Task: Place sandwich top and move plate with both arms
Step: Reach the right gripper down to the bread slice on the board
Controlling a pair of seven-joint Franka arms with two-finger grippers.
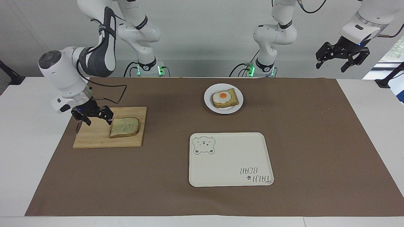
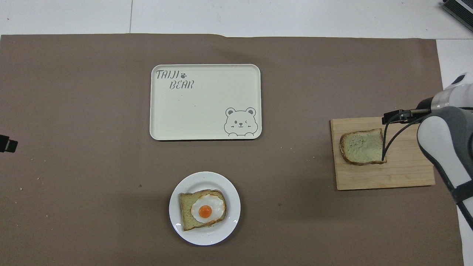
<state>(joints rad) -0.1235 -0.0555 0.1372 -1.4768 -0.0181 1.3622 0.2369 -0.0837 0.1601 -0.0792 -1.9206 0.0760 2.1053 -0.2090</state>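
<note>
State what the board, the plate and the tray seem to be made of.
Board: wood, likely bamboo; pale parallel strips, matte.
Plate: glossy white, with small glints on its rim, so ceramic or melamine; the look leaves it open.
Tray: cream, smooth, matte, with printed bear and lettering; probably plastic.

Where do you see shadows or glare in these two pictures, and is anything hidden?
Facing view: soft, even light; the right arm casts a faint shadow on the brown mat by the cutting board; the plate throws a thin one. Overhead view: no glare on the tray; the right arm covers the board's end, and a cable just covers the sandwich top's right edge.
</note>
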